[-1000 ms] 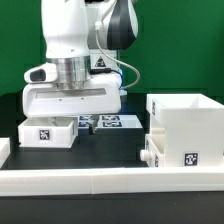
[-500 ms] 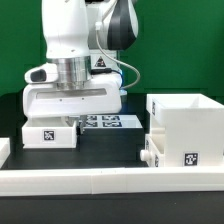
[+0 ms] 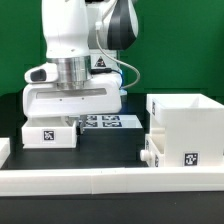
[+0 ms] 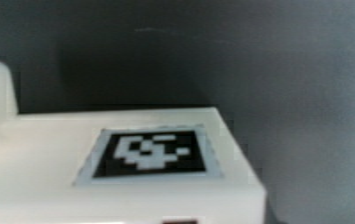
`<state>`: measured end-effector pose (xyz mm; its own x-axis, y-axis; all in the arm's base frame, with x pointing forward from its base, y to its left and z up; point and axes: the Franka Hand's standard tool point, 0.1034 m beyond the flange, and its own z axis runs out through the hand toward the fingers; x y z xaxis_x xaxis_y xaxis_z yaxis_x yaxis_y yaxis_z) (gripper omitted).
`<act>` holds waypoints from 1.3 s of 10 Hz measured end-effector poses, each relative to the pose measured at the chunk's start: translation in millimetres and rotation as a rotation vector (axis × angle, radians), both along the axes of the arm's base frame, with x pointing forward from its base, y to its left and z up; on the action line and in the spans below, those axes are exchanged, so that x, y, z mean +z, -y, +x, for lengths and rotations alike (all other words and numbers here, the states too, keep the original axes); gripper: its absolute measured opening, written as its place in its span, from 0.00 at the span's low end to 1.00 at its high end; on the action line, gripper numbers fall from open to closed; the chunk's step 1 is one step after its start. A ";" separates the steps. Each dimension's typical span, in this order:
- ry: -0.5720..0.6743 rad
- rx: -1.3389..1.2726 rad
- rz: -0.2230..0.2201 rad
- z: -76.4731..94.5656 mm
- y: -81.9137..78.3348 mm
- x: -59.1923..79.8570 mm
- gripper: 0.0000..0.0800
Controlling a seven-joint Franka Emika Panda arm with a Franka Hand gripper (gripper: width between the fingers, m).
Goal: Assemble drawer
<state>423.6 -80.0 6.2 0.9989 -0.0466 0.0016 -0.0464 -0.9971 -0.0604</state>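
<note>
The arm's upper links are cut off by the top edge of the exterior view, and the gripper [image 3: 72, 118] is largely masked by its own wide white body, so the left fingertip cannot be made out, but the right one can, below it. The claw is nearly closed, holding the small drawer part by its right wall. The wrist view is blurred; only a white surface bearing a black-and-white tag [image 4: 149, 153] is seen close up, filling the lower half against dark ground.

The large drawer box [image 3: 185, 130] is seen standing on the black table [image 3: 115, 150] at the exterior view's right, its right side clipped by the frame edge. The smaller drawer part [image 3: 48, 133] lies at the exterior view's left, directly beneath the gripper and partly covered by it. The marker board [image 3: 108, 122] is half hidden behind the gripper body, between the two parts.

Against the frame one second earlier, the gripper body is found at the same height over the small part; since half a second ago nothing is seen to differ.
</note>
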 end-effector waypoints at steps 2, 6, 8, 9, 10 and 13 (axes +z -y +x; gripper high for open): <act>0.004 0.013 0.015 24.0 -37.3 9.7 0.05; 0.014 0.085 0.036 62.5 -71.5 40.0 0.05; 0.023 0.205 0.035 62.1 -72.0 39.1 0.05; 0.028 0.299 0.034 61.6 -71.5 38.2 0.05; 0.031 0.458 0.029 59.7 -69.1 35.2 0.05; 0.006 0.814 0.021 81.2 -68.8 52.4 0.05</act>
<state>504.8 -11.2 58.5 0.7199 0.6939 0.0140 0.6927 -0.7171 -0.0775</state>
